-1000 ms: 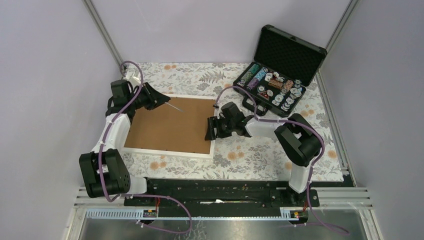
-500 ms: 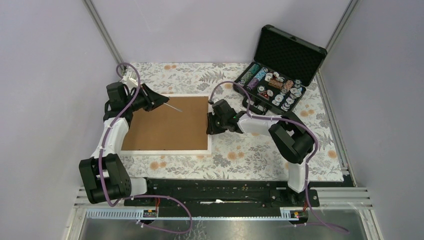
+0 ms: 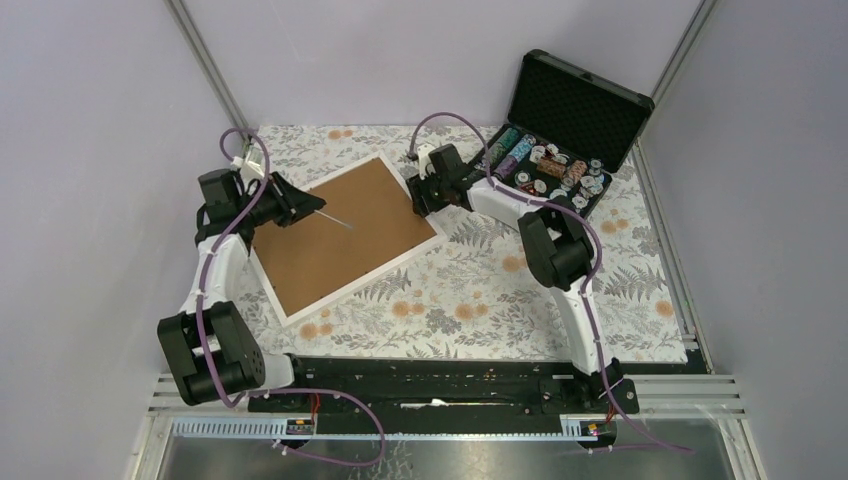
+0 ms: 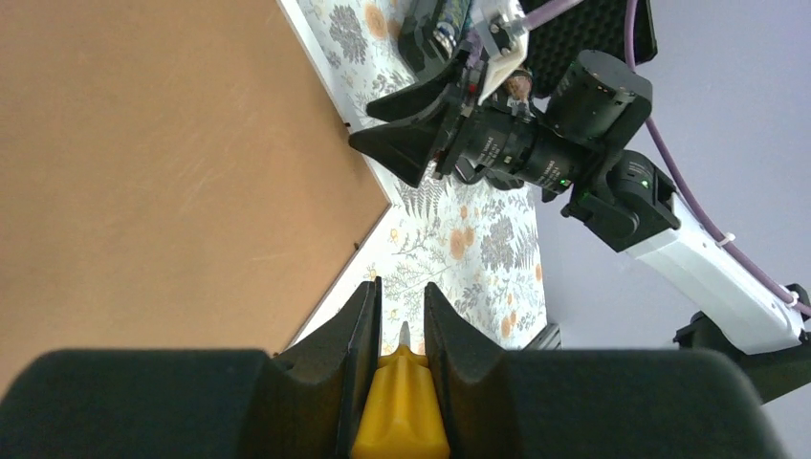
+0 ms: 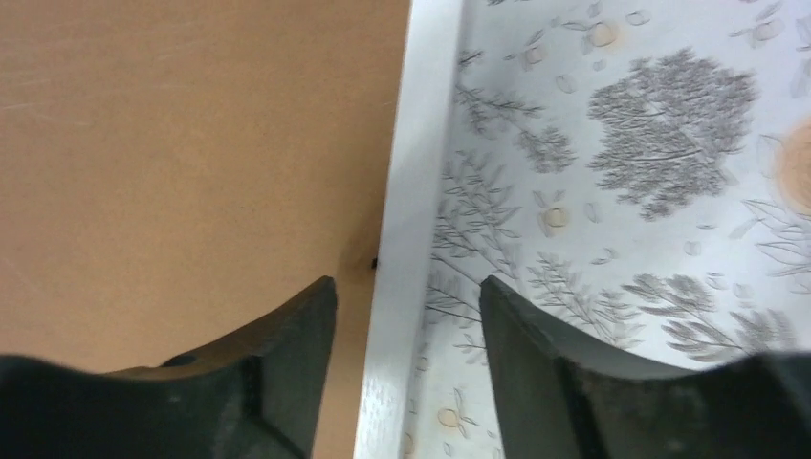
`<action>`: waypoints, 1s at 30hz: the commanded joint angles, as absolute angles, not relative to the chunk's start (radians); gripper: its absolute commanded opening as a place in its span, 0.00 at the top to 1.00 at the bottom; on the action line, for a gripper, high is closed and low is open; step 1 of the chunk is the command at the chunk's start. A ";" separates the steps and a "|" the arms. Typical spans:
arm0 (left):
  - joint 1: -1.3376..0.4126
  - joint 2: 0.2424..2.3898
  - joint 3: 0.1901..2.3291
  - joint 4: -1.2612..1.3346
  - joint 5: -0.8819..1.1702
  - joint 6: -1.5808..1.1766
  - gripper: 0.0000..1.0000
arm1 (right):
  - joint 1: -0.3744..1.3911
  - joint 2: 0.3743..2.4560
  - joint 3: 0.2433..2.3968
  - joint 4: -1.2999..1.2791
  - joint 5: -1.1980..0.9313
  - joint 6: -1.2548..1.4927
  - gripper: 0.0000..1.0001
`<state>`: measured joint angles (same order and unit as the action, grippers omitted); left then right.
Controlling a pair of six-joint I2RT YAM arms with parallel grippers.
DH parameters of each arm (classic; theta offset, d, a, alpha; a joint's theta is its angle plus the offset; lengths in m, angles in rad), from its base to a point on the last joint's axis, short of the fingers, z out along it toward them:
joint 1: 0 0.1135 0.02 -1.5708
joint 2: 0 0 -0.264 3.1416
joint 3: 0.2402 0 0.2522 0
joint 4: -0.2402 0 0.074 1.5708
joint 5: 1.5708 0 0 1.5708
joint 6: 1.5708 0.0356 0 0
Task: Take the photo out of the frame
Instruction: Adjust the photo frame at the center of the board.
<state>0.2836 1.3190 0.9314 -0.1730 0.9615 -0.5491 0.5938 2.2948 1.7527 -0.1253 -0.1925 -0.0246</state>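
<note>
The frame (image 3: 362,284) lies face down and askew on the floral cloth, its brown fibreboard back (image 3: 345,235) up. The photo is hidden beneath it. My left gripper (image 3: 300,203) is over the frame's left part, shut on a yellow-handled screwdriver (image 4: 402,406); its thin shaft (image 3: 340,221) points over the board. My right gripper (image 3: 418,195) is open at the frame's far right edge. In the right wrist view it (image 5: 406,292) straddles the white border (image 5: 409,191), one finger over the board (image 5: 191,143) and one over the cloth.
An open black case of poker chips (image 3: 555,165) stands at the back right, just behind my right arm. Purple walls close in the left, back and right. The floral cloth (image 3: 480,300) covers the table.
The frame has turned counterclockwise, its right edge swinging towards the back. My right gripper moved away towards the back with that edge. My left gripper shifted a little left, still holding the screwdriver.
</note>
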 commanded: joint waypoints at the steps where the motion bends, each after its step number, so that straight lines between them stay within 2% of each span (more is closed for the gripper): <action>1: 0.325 1.327 1.004 -0.135 1.013 -0.531 1.00 | 0.589 2.234 1.863 -0.204 -0.159 -0.139 0.30; 5: 0.348 1.328 1.013 -0.138 1.026 -0.526 1.00 | 0.616 2.116 1.811 -0.213 -0.182 -0.127 0.24; 9: 0.369 1.317 0.993 -0.109 1.036 -0.547 1.00 | 0.689 2.011 1.687 -0.228 -0.023 0.021 0.23; 12: 0.379 1.304 0.969 -0.077 1.043 -0.573 1.00 | 0.692 1.936 1.558 -0.228 -0.023 0.021 0.23; 13: 0.381 1.300 0.965 -0.072 1.046 -0.577 1.00 | 0.693 1.913 1.506 -0.235 0.036 0.223 0.23; 15: 0.382 1.297 0.958 -0.066 1.050 -0.585 1.00 | 0.693 1.876 1.410 -0.208 0.077 0.382 0.25; 22: 0.387 1.283 0.929 -0.017 1.058 -0.627 1.00 | 0.694 1.891 1.328 -0.250 0.096 0.600 0.26; 30: 0.400 1.277 0.894 -0.020 1.073 -0.620 1.00 | 0.693 1.984 1.357 -0.187 0.107 0.735 0.26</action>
<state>0.3889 1.3125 0.9150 -0.0734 1.0302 -0.6216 0.6964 1.9270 1.3197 -0.2310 0.0711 0.6147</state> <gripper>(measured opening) 0.236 0.742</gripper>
